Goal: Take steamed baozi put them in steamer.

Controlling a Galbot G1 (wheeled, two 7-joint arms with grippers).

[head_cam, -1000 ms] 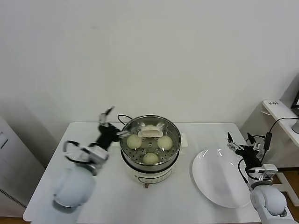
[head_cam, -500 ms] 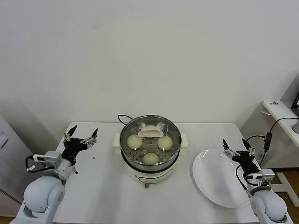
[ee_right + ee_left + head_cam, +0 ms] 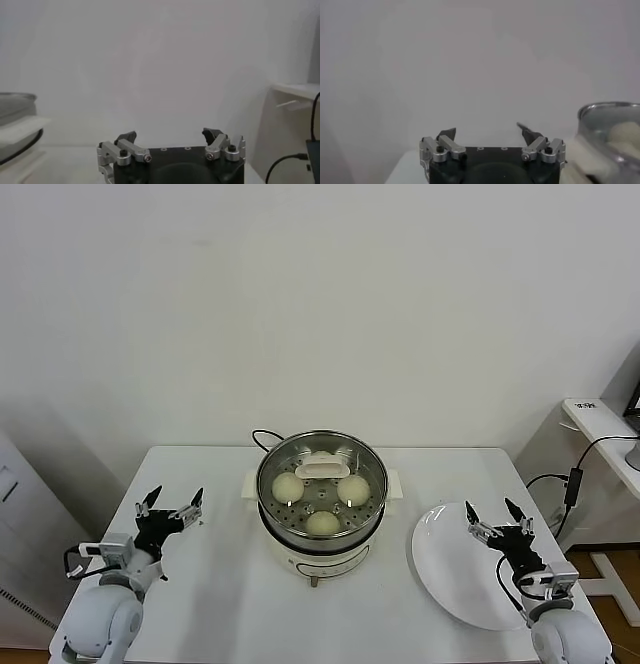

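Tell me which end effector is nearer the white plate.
Right. The right end effector hovers open over the white plate; the left end effector sits across the table, beyond the steamer.

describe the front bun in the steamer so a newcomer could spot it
Find the steamer, the steel basket on a cream pot at the middle of the white table. Three pale round buns lie on its perforated floor. The one meant sits alone at the near rim, closest to the robot, while the other two lie side by side farther back.
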